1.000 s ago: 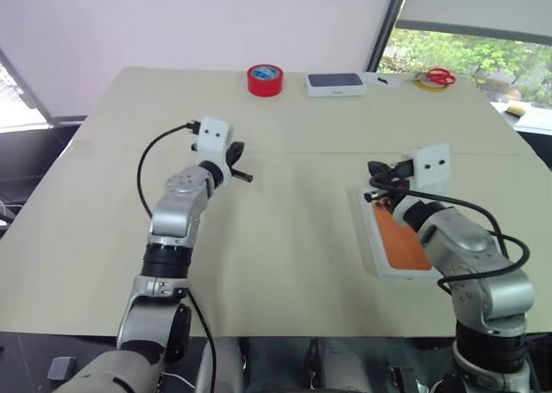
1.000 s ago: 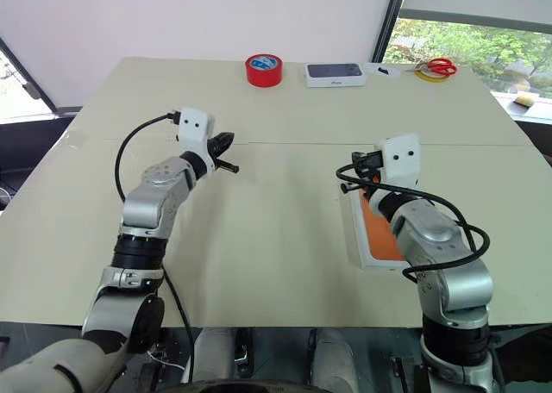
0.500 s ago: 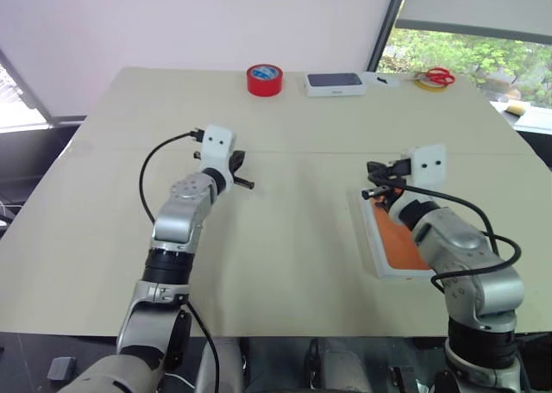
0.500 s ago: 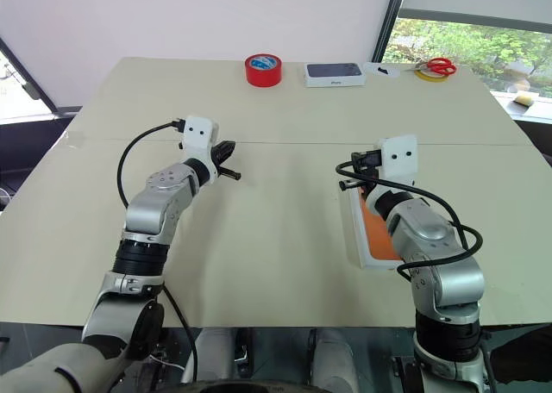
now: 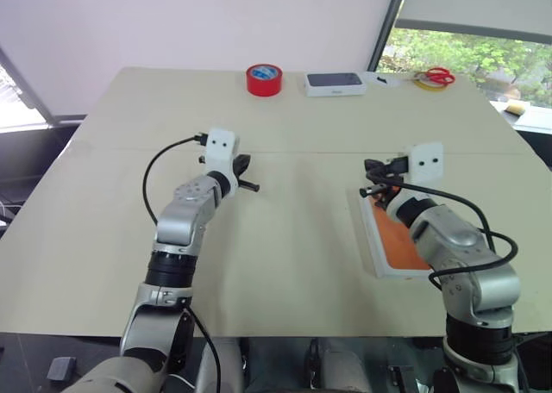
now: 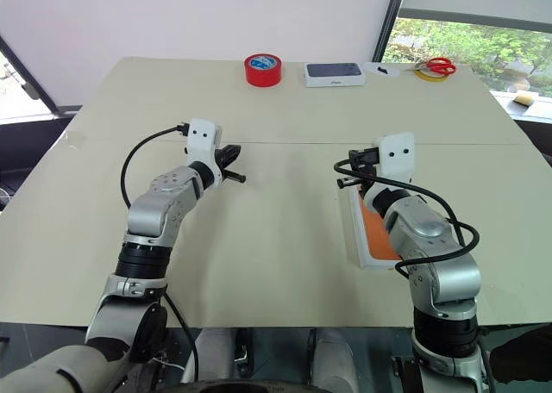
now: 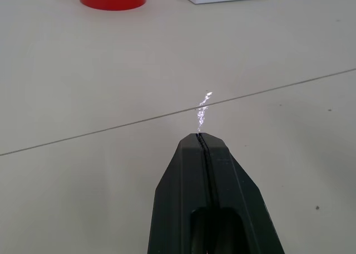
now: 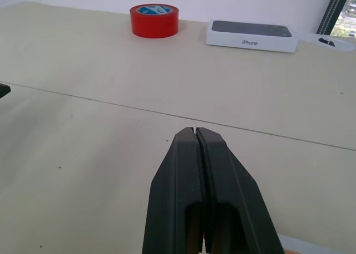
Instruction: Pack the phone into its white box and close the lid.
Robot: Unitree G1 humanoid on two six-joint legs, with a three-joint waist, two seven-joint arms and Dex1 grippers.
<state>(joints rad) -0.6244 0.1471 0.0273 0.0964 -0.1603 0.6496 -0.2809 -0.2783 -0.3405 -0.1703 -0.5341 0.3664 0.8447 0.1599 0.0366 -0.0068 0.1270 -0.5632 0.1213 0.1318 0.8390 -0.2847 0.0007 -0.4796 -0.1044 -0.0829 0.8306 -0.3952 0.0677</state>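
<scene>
Bench (image 5: pixel 285 264) carrying the white box (image 5: pixel 376 257), phone (image 5: pixel 398 246) already lying inside, under the right forearm. Both the left gripper (image 5: pixel 250 185) and the right gripper (image 5: pixel 369 190) are fully closed and empty. Judged next: keeping both arms back, as the lid is already on the white box. The wrist views read the "iPhone" lettering on the dark-blue-topped box (image 8: pixel 251 35) beside the red tape roll (image 8: pixel 154 12).
</scene>
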